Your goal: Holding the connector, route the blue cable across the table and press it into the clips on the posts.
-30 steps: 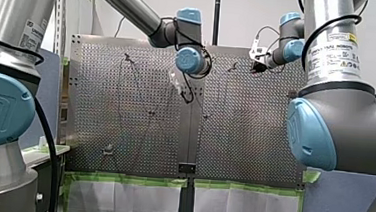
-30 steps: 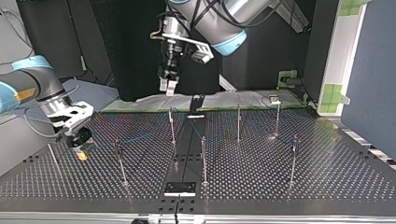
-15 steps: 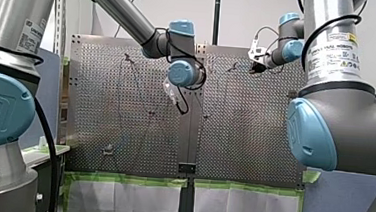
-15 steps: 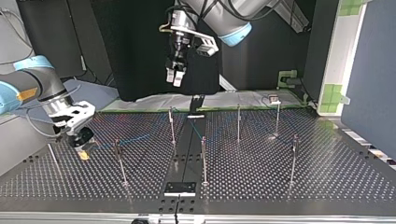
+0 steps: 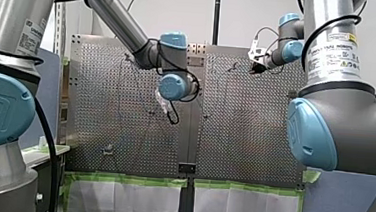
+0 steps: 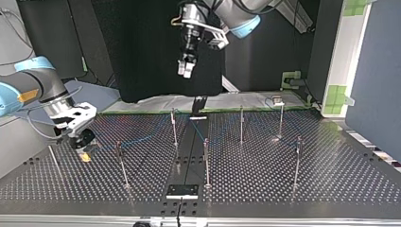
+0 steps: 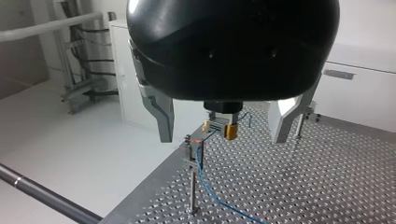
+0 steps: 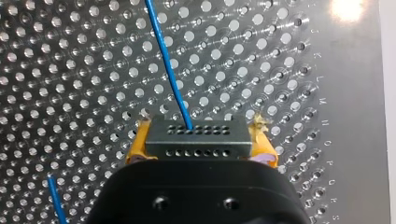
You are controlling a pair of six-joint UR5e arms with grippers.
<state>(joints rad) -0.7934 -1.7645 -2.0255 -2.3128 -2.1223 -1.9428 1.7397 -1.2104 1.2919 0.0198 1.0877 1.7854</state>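
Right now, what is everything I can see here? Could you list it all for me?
table: one, silvery perforated metal, under everything.
posts: at least six, thin metal, standing spread over the table.
blue cable: one, blue, from the connector out across the table.
connector: one, grey, gripped low at the top view's left.
green tape: strips, green, along the table's near edge in the front view.
right gripper: one, yellow pads, shut on the connector.
left gripper: one, metal fingers, open, empty, raised above the table.
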